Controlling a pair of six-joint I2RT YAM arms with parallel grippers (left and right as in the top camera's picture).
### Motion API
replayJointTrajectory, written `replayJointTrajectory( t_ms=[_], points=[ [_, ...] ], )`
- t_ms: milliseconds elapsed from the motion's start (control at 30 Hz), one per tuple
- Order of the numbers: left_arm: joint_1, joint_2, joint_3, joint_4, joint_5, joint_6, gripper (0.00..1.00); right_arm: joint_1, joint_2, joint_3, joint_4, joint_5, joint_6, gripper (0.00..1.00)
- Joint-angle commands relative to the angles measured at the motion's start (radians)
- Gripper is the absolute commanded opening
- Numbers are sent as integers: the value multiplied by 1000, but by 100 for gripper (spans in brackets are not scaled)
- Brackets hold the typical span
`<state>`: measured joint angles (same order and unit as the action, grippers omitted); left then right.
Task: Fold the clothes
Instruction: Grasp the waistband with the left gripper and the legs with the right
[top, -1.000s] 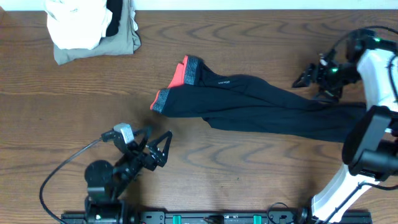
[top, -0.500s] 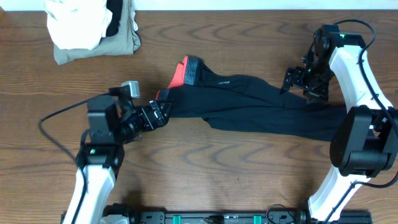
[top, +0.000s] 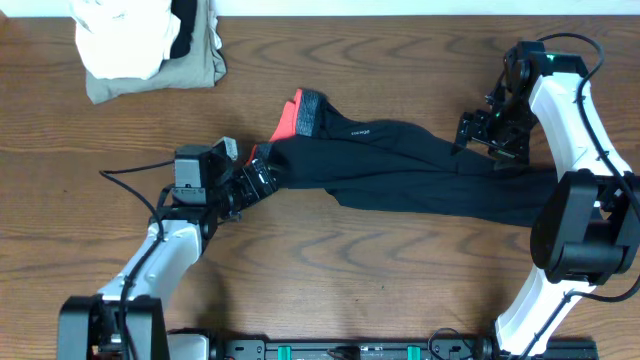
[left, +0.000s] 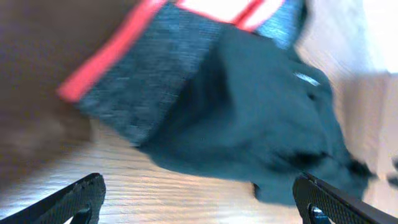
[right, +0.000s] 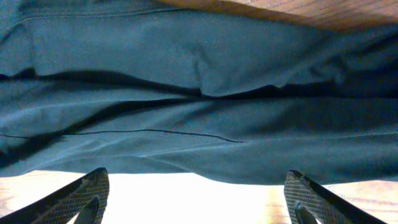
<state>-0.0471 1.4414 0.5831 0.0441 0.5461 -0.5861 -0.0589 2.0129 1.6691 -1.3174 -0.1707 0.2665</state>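
Clothes (top: 420, 165) = black matt soft cloth w/ grey heathered knit waistband (left: 143, 81) & smooth red-orange trim; desk (top: 380, 270) brown wood-grain, smooth, slight sheen; right gripper fingers (right: 84, 198) black textured plastic; white cloth (top: 120, 40) & grey bin (top: 190, 75) matt fabric.

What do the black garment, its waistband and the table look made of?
Black garment: soft matte fabric, probably stretchy knit; it lies in limp folds. Waistband: speckled grey knit edged in red-orange, likely elastic. Table: wood or wood-look laminate; grain pattern shows.
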Motion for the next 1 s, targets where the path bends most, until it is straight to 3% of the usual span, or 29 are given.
replayJointTrajectory(
  t_ms=[0, 367, 500, 900, 933, 967],
  points=[
    [0, 30, 8, 8, -127, -115, 98, 23, -25, 14, 0, 10, -8, 88],
    [0, 78, 9, 151, -204, -183, 99, 102, -25, 14, 2, 10, 11, 88],
    [0, 95, 9, 161, -204, -206, 77, 132, -25, 14, 2, 10, 23, 88],
    [-17, 201, 9, 231, -196, -213, 75, 257, -25, 14, 18, 5, 56, 89],
    [-17, 206, 9, 232, -196, -213, 72, 269, -25, 14, 22, 6, 63, 90],
    [-17, 208, 9, 232, -196, -213, 60, 282, -25, 14, 29, 4, 66, 90]
  ],
)
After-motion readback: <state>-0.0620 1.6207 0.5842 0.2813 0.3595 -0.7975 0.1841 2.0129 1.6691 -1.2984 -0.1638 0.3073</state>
